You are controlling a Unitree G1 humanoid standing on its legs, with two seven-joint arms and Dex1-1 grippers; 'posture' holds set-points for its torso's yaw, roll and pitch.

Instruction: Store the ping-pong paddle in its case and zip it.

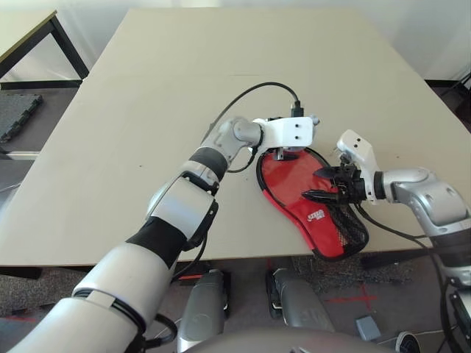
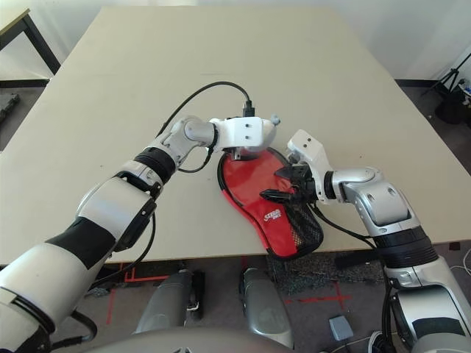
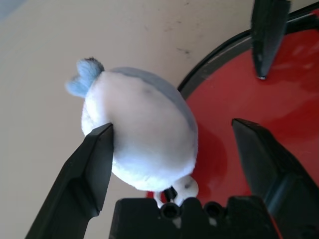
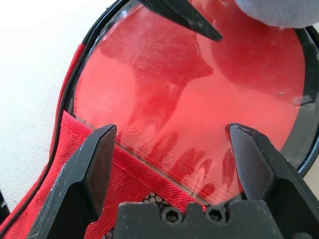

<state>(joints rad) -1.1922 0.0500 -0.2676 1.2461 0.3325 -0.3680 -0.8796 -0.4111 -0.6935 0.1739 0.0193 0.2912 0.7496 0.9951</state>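
The right gripper (image 4: 169, 149) hangs with its two black fingers (image 4: 89, 164) spread wide and nothing between them, poised just over the ping-pong paddle (image 4: 199, 99), whose glossy red rubber face lies flat inside the case (image 1: 313, 202). In the head views this gripper (image 1: 324, 184) reaches in from three o'clock and sits over the middle of the red cover, above the mesh pocket (image 1: 349, 224) and the small white logo (image 1: 316, 215). The left gripper (image 3: 172, 149) is likewise spread apart, gripping nothing; one finger (image 3: 94, 159) touches the side of a small grey-white pouch (image 3: 144, 134), a soft rounded thing with a blue-grey tuft, while the other finger stands over the red paddle face. A black pointed fingertip of the other gripper shows beyond it in that wrist view. From the head camera the left gripper (image 1: 287, 153) comes down at the twelve o'clock edge of the case, its white wrist block directly above the round end. The case lies opened, red side up, with the black zipper edging (image 1: 263, 184) curving around its nine o'clock side; its narrow end points toward five o'clock and hangs a little over the near edge of the table (image 1: 147, 88). A black cable (image 1: 250, 92) arcs from the left wrist over the beige tabletop toward eleven o'clock.
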